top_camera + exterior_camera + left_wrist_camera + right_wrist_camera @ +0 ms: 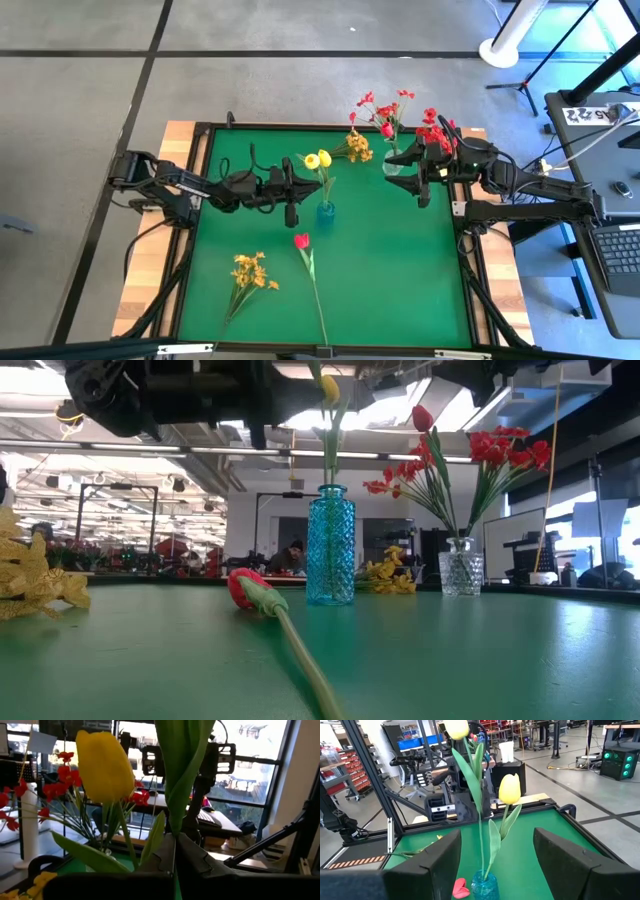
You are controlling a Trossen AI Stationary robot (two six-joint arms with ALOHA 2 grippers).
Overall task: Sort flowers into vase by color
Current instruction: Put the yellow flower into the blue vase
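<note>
At the left of the table lies a yellow-orange cluster (pixel 250 272), flat on the green mat (pixel 390 260), near the front edge. Just right of it lies the red tulip (pixel 301 240), head toward the middle of the table, its thin stem running back toward the front edge, so its long axis points nearly front to back with a slight slant.

Above these, the left gripper (pixel 291 212) reaches in from the left side with its fingers pressed together. The left wrist view shows a green stem rising right at its fingertips, and the fingers pinch that stem. Just to its right stands the blue vase (pixel 326 212), upright, holding two yellow tulips (pixel 318 160). Behind the vase lies a second yellow-orange cluster (pixel 355 148) on the mat.

Further right stands the clear vase (pixel 393 162) with red flowers (pixel 385 112) in it, and beside it the right gripper (pixel 422 190), its fingers spread wide and holding nothing, looking across at the blue vase.

The red tulip lies in front of the left gripper and close to it, well apart from the right gripper, so the left arm is likely the nearer one for it. Its home by colour, the clear vase, sits on the right arm's side.
</note>
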